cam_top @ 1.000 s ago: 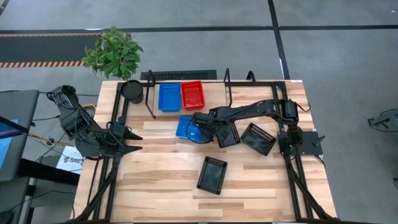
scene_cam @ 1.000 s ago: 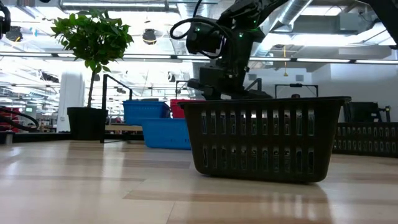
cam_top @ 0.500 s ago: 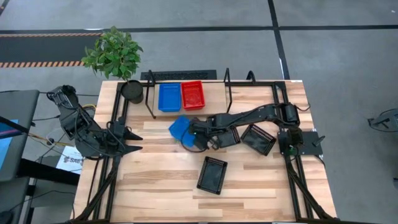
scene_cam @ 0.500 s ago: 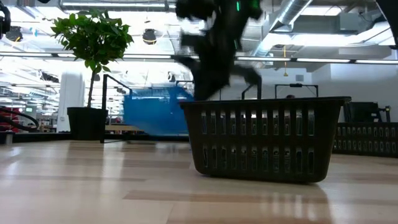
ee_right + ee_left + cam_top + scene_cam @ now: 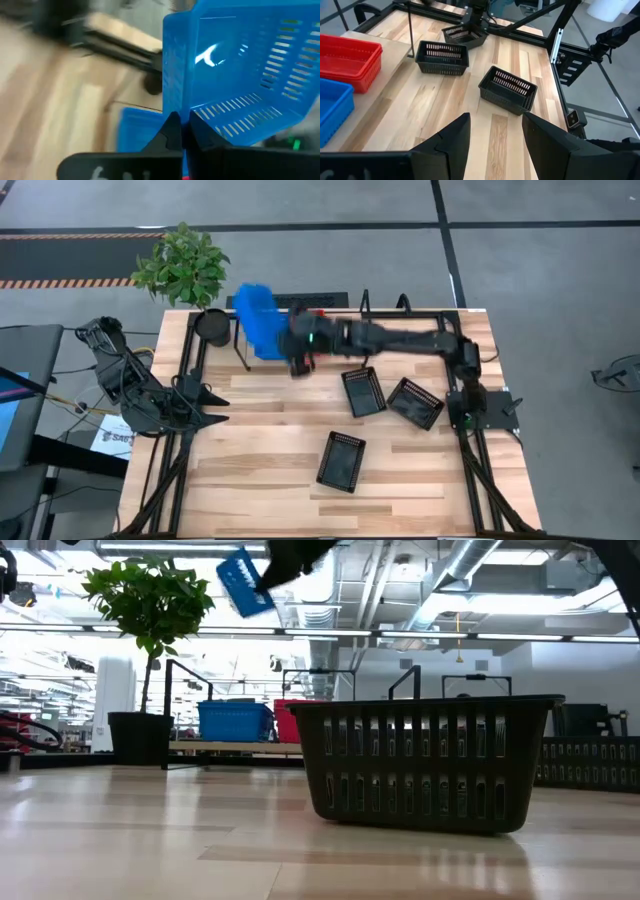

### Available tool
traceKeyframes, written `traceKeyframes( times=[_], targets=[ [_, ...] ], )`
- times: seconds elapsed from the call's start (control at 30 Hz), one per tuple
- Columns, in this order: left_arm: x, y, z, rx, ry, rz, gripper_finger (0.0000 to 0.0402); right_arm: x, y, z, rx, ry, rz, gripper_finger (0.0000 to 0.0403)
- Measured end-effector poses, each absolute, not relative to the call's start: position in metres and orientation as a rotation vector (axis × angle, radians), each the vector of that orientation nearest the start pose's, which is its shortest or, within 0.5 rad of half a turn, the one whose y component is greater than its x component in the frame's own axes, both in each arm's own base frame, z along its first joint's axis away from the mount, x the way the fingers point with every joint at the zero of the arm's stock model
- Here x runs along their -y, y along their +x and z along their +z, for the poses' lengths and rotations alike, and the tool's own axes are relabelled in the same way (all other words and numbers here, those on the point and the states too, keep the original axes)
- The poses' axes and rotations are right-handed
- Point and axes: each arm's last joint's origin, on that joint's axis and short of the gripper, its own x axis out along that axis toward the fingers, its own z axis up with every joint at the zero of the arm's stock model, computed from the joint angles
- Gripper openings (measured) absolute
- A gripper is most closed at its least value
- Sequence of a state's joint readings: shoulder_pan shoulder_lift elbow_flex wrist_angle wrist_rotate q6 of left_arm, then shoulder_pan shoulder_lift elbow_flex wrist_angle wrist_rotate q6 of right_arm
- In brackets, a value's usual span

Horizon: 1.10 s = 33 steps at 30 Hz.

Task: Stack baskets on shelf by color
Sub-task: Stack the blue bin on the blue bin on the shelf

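Observation:
My right gripper (image 5: pixel 282 335) is stretched out over the far shelf (image 5: pixel 200 747) and is shut on a blue basket (image 5: pixel 254 314), which it holds high above it (image 5: pixel 243 582). A second blue basket (image 5: pixel 237 720) and a red basket (image 5: pixel 293 718) stand on the shelf board. Three black baskets (image 5: pixel 362 391) (image 5: pixel 415 402) (image 5: pixel 341 461) rest on the tabletop. My left gripper (image 5: pixel 495 135) is open and empty at the table's left edge. My right gripper holds the blue basket by one wall (image 5: pixel 176 107), with one finger inside the basket and one outside. The basket is lifted clear and tipped, standing up and away from the fingers, above the blue basket on the shelf (image 5: pixel 137 130).
A round black pot (image 5: pixel 212 327) with a leafy plant (image 5: pixel 183 262) stands at the shelf's left end. Black tube hoops (image 5: pixel 240 340) (image 5: pixel 366 320) frame the shelf. Bare wood lies at the table's near side (image 5: pixel 250 470).
My right gripper has lifted the blue basket off the tabletop and carried it up and toward the far left, over the shelf. The basket has tipped from lying flat to standing steeply on edge.

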State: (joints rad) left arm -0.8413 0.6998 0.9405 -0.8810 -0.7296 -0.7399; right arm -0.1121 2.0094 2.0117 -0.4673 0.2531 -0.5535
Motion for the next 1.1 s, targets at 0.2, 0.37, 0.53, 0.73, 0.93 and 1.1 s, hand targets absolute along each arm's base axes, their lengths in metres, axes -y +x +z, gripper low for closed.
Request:
traceKeyframes(
  times=[0.2, 0.37, 0.53, 0.73, 0.93, 1.1],
  targets=[
    [0.071, 0.090, 0.337, -0.455, -0.267, 0.071, 0.0167, 0.119, 0.459, 0.348, -0.531, -0.329, -0.391, 0.0013],
    [0.071, 0.090, 0.337, -0.455, -0.266, 0.072, 0.0167, 0.128, 0.479, 0.321, -0.607, -0.368, -0.368, 0.0009],
    [0.071, 0.090, 0.337, -0.454, -0.271, 0.074, 0.0167, 0.123, 0.500, 0.315, -0.743, -0.392, -0.373, 0.0011],
    [0.071, 0.090, 0.337, -0.453, -0.272, 0.074, 0.0167, 0.118, 0.490, 0.317, -0.779, -0.359, -0.398, 0.0009],
    [0.071, 0.090, 0.337, -0.451, -0.273, 0.079, 0.0167, 0.119, 0.489, 0.313, -0.797, -0.332, -0.392, 0.0015],
    [0.071, 0.090, 0.337, -0.451, -0.283, 0.081, 0.0167, 0.112, 0.492, 0.310, -0.770, -0.292, -0.386, 0.0011]
  ],
)
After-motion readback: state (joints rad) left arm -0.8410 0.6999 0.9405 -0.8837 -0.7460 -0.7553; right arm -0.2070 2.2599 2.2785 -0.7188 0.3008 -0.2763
